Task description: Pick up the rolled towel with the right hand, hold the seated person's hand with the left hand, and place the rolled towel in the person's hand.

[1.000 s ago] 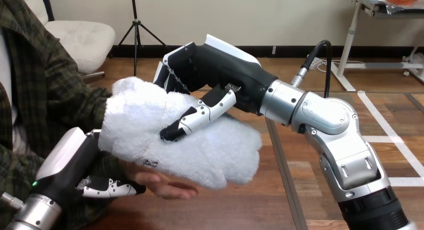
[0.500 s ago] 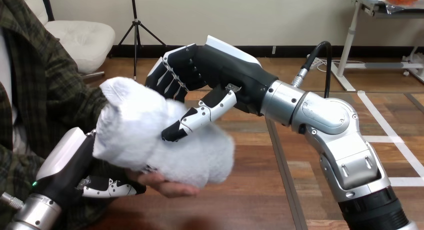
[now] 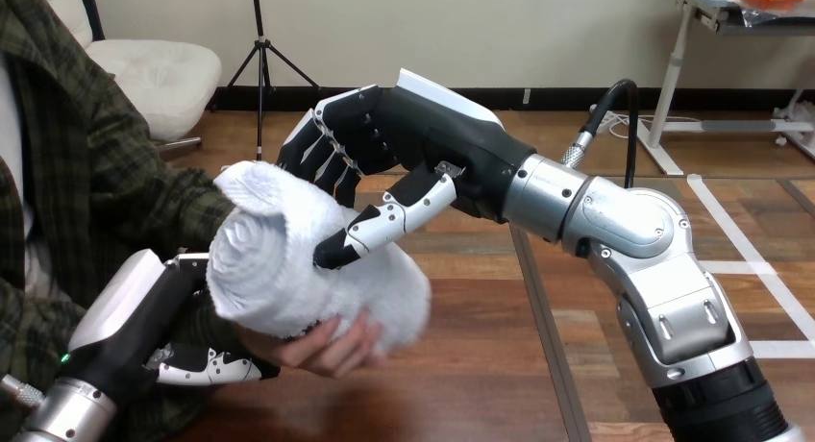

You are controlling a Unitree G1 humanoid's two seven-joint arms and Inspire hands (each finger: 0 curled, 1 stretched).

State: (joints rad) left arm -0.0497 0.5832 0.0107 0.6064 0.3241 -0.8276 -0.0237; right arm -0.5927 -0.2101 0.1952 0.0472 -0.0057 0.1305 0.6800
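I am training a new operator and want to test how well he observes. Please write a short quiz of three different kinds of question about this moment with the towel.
1. True or false: the rolled towel lies in the person's hand.
2. Choose one. Where is the robot's left hand?
A) on top of the towel
B) low down, beside the towel's rolled end
C) raised high above the towel
3. Short answer: which of the robot's hands is at the towel's upper side?

Key
1: true; the person's fingers curl up round the towel.
2: B
3: the right hand
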